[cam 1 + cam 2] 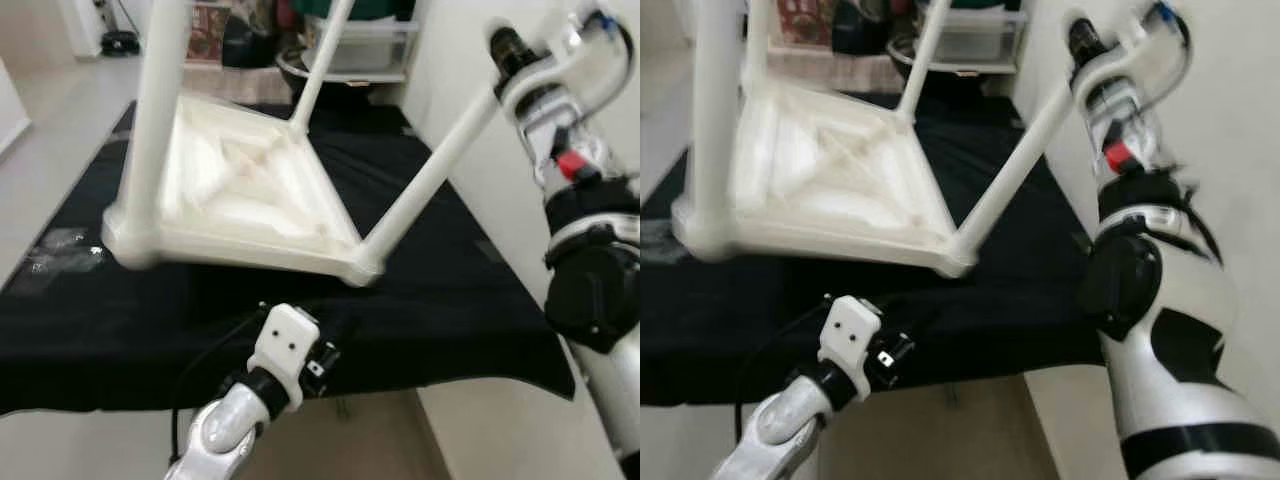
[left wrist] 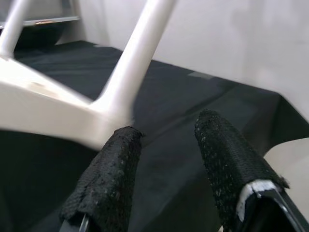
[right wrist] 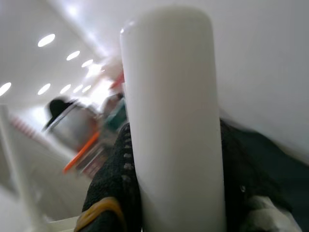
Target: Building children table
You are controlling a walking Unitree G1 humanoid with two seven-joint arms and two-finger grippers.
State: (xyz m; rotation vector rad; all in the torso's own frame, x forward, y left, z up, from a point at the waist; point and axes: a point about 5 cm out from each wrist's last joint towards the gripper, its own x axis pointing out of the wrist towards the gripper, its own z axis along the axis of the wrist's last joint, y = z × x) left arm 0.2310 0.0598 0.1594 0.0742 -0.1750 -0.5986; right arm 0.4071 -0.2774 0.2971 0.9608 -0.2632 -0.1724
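Children's table (image 1: 240,190), white plastic, is held upside down and tilted above a black cloth (image 1: 430,290) spread over the counter, its legs pointing up and outward. The right gripper (image 3: 174,145) is raised near the wall, its jaws closed around the top end of the near right leg (image 1: 430,175). The left gripper (image 2: 166,164) sits low at the counter's front edge, jaws open, with one finger (image 2: 113,179) just beside the table's near corner (image 1: 362,266), where that leg joins the frame.
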